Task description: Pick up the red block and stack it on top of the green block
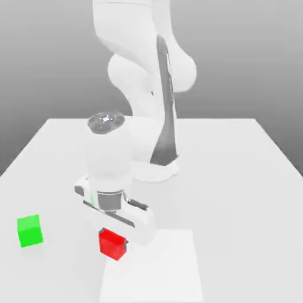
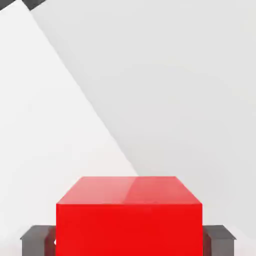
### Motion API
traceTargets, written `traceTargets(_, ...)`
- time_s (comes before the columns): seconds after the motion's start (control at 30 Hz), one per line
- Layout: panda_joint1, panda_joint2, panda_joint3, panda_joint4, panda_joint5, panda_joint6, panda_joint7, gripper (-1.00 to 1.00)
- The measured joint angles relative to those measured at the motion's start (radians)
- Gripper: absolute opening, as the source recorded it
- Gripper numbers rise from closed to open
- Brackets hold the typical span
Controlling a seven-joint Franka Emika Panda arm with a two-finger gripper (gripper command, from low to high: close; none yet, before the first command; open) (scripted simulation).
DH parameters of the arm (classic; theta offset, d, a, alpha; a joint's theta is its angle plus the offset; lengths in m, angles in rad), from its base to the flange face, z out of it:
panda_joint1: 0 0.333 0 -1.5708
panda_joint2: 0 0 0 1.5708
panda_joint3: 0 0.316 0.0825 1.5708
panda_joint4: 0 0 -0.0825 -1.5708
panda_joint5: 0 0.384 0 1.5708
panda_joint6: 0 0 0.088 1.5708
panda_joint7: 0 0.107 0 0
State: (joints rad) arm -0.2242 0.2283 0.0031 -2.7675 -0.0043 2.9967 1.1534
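The red block (image 1: 112, 244) is down at the table near the front, just to the exterior view's left of a paler square patch. My gripper (image 1: 114, 238) comes straight down onto it from above. In the hand view the red block (image 2: 129, 220) sits between my dark grey fingers (image 2: 36, 241), which press against its two opposite sides, so the gripper (image 2: 128, 242) is shut on it. The green block (image 1: 29, 231) stands alone on the table toward the exterior view's left, well apart from the red one.
The white table (image 1: 237, 177) spreads out all around. A paler square patch (image 1: 157, 269) lies at its front edge. The arm's white base (image 1: 151, 171) rises behind the gripper at the middle of the table.
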Motion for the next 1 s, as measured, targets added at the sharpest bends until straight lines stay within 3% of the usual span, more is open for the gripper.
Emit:
traceTargets(0.1, -0.002, 0.002, 0.001, 0.0, -0.001, 0.002, 0.001, -1.0)
traceTargets(0.37, -0.026, -0.224, -0.007, -0.017, 0.005, -0.207, 0.039, -1.0)
traceTargets(0.57, 0.013, -0.235, -0.201, 0.046, 0.004, -0.28, 0.238, -1.0)
traceTargets(0.7, -0.051, -0.235, -0.323, 0.088, 0.002, -0.321, 0.371, -1.0)
traceTargets(0.77, -0.131, -0.178, -0.359, 0.123, 0.05, -0.304, 0.411, -1.0)
traceTargets(0.87, -0.17, -0.058, -0.331, 0.149, 0.162, -0.22, 0.368, -1.0)
traceTargets(0.9, -0.183, -0.03, -0.314, 0.152, 0.188, -0.196, 0.352, 1.0)
traceTargets(1.0, -0.183, -0.03, -0.314, 0.152, 0.188, -0.196, 0.352, 1.0)
